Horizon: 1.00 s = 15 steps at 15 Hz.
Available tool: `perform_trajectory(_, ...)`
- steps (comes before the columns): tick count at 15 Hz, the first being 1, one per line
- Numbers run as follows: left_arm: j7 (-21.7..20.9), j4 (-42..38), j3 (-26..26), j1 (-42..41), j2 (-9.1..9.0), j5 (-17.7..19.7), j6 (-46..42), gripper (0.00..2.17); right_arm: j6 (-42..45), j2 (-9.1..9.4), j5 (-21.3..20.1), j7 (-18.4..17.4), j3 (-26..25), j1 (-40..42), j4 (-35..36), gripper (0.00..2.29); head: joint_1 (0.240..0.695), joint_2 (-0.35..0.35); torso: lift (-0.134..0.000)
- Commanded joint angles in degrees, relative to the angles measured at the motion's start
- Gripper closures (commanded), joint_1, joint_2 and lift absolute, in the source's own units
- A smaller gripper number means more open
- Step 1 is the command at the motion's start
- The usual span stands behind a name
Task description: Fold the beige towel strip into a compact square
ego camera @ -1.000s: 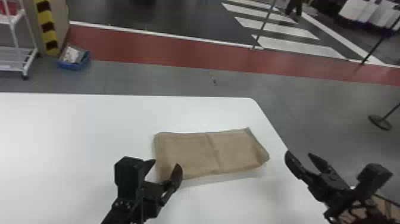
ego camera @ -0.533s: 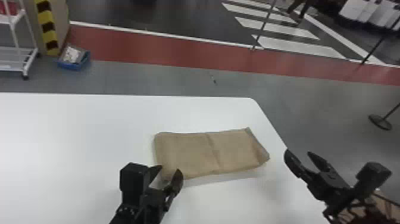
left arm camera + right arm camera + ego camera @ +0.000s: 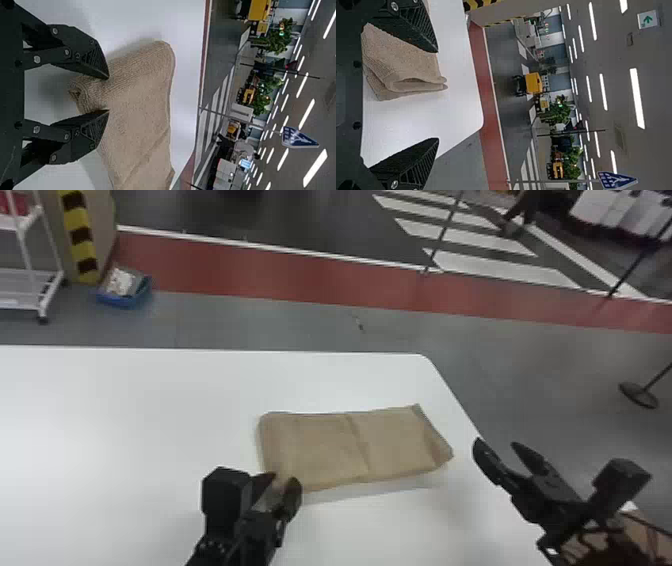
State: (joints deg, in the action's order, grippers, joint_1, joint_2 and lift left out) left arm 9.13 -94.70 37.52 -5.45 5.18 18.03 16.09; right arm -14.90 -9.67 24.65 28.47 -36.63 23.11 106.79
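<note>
Narrowing, unclenched, around the beige towel strip, the left gripper is likely preparing a fold, the right gripper gaping alongside.

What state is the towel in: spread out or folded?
Folded, not yet a square: the beige towel strip lies as an oblong, its layered end showing stacked plies with a gap.

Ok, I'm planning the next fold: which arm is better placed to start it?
The left, I'd judge: the left gripper is open around the near left corner of the towel strip, while the right gripper stands open past the strip's right end.
</note>
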Motion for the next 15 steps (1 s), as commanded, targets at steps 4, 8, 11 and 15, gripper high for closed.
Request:
perform_trajectory(4,0.98,-0.66,-0.08,0.00,0.62,-0.19,0.57,1.72,-0.18,0.09,-0.13,-0.17,0.51,-0.70,0.00,0.09,0.695,-0.350,-0.124)
perform_trajectory(8,0.98,-3.56,-1.22,-1.05,1.85,-0.01,1.45,1.72,-0.35,0.09,-0.48,-0.34,0.68,-1.05,0.09,0.09,0.695,-0.350,-0.124)
perform_trajectory(11,1.59,-7.16,-4.65,-3.52,3.61,-0.01,3.38,1.71,-0.53,0.09,-0.40,-0.43,1.03,-1.05,0.26,0.09,0.695,-0.350,-0.124)
perform_trajectory(15,1.86,-13.31,-10.54,-8.70,6.59,-0.10,4.79,1.71,-0.53,0.09,-0.40,-0.52,2.00,-1.05,0.53,0.09,0.695,-0.350,-0.124)
